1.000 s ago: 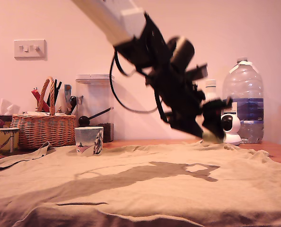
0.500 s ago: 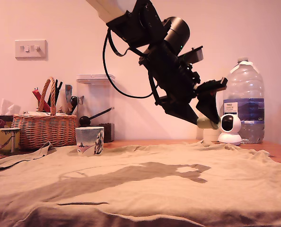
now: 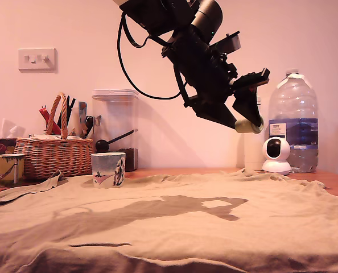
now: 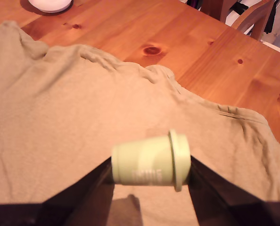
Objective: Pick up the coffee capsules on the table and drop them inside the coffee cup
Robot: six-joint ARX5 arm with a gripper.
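The end effector [image 3: 246, 121] hangs high above the tabletop [image 4: 177, 37], closed to a narrow gap on the pale sage green coffee capsule [image 3: 250, 125]. In the wrist view the capsule [image 4: 149, 163] lies sideways, pinched end to end: its plain end sits against one finger and its flanged rim against the other.

That grip looks the likeliest thing to fail. The contact at each end is small, so a jolt on the way across could twist the pod loose onto the tan cloth [image 3: 174, 227]. The coffee cup [image 3: 107, 169] stands well apart, toward the exterior view's left. Its mouth is small, so an off-centre release could bounce the pod off the rim. Coming in too low could knock over the cup, which rests on wrinkled cloth. The patterned mug [image 3: 4, 169] at the far edge is a possible wrong target.

Counted: one capsule in sight, with no dark blue one in either view; one cup, one mug, one wicker basket [image 3: 52, 154], one clear canister [image 3: 113, 122], one water bottle [image 3: 297, 128] and one small white camera [image 3: 276, 154].
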